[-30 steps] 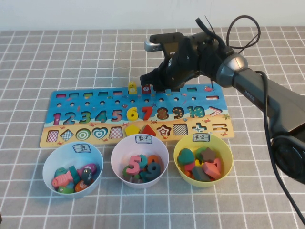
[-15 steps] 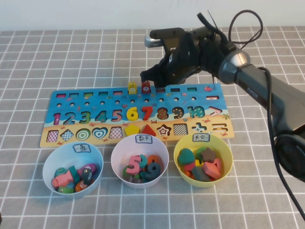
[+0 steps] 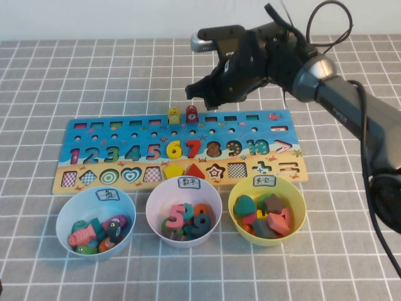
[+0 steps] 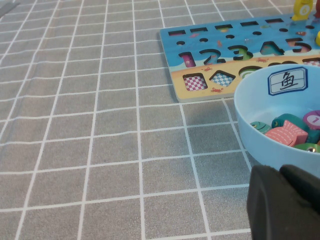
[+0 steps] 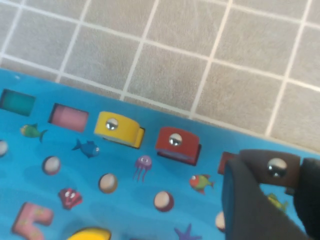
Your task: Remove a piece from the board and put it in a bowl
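Note:
My right gripper (image 3: 205,98) hovers over the far edge of the blue board (image 3: 94,135), just right of the red peg. In the right wrist view the gripper (image 5: 272,180) is shut on the dark brown piece (image 5: 262,161), which is lifted clear of the board (image 5: 75,170). The pale blue bowl (image 3: 65,213) stands at the front left, holding several fish pieces. My left gripper (image 4: 280,200) hovers above the table beside that bowl (image 4: 250,127), fingers together and empty.
A yellow peg (image 3: 173,115) and a red peg (image 3: 192,114) stand on the board's far edge. A pink-white bowl (image 3: 156,194) of numbers and a yellow bowl (image 3: 237,193) of shapes stand in front of the board. The table has a grey checked cloth.
My right gripper has risen and drawn back from the board's far edge, carrying the dark brown piece up with it. The left arm has not moved.

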Robot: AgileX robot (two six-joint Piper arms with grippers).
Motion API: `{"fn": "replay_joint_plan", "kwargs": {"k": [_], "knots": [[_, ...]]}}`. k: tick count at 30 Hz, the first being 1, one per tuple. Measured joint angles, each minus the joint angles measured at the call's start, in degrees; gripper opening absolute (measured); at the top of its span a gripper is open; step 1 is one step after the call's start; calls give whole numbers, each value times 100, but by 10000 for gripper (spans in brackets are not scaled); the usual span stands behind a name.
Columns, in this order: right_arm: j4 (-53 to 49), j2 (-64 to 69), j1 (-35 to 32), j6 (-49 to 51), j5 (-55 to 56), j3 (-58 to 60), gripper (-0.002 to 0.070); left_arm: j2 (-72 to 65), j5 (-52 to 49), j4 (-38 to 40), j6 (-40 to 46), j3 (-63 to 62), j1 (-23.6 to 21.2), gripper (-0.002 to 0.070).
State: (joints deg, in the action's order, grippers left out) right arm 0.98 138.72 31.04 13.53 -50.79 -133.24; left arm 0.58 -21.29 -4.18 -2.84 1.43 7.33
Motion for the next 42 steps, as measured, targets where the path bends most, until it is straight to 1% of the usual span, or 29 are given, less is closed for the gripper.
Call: {"fn": "replay_joint_plan", "kwargs": {"k": [9, 13, 17, 25, 29, 32, 37, 42], "knots": [[-98, -501, 75, 0, -770, 12, 186, 0, 0, 0, 0, 0, 0, -1], [-98, -762, 180, 0, -947, 194, 186, 0, 0, 0, 0, 0, 0, -1], [-156, -1061, 283, -90, -1002, 587, 185, 0, 0, 0, 0, 0, 0, -1], [-178, -1995, 544, -138, -826, 1916, 185, 0, 0, 0, 0, 0, 0, -1], [-192, -2544, 847, -148, -645, 2647, 184, 0, 0, 0, 0, 0, 0, -1], [-192, -2763, 1125, -148, -632, 2956, 184, 0, 0, 0, 0, 0, 0, 0], [-54, -2800, 1636, -148, -562, 3035, 184, 0, 0, 0, 0, 0, 0, -1], [-6, -2729, 2100, -148, -163, 3048, 184, 0, 0, 0, 0, 0, 0, -1]]}}
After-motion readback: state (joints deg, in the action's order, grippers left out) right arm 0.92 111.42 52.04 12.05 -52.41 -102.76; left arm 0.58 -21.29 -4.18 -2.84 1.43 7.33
